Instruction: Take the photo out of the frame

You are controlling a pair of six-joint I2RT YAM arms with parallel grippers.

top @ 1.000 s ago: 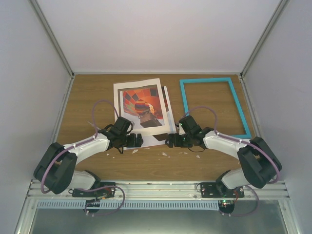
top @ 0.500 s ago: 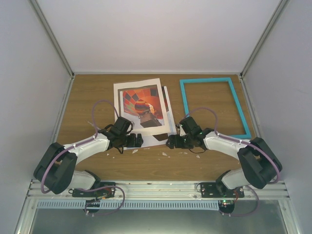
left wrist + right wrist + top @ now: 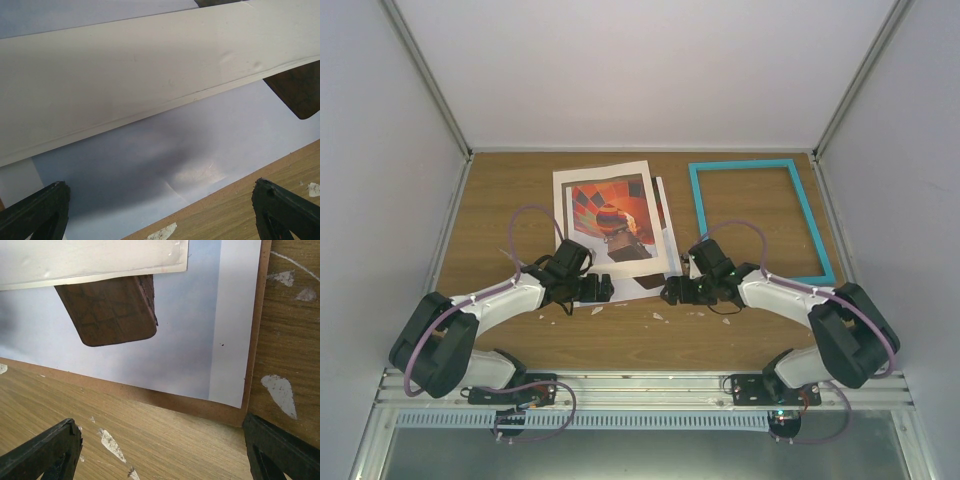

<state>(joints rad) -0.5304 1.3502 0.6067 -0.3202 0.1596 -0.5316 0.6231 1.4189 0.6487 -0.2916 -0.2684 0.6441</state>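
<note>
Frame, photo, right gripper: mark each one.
frame (image 3: 740, 163), top view, far turquoise rail.
photo (image 3: 190, 315), right wrist view, pale blue sky area.
right gripper (image 3: 162, 452), right wrist view, midway between its fingertips.

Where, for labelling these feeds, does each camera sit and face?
Top external: above and behind both arms, which show whole, looking down at the table, the photo, the frame.
Left wrist: low over the table, facing a white sheet; left jaws' tips at the bottom corners.
Right wrist: low, facing a brown tab; right jaws' tips below.
Shared: both wrist views show that sheet and tab.
</note>
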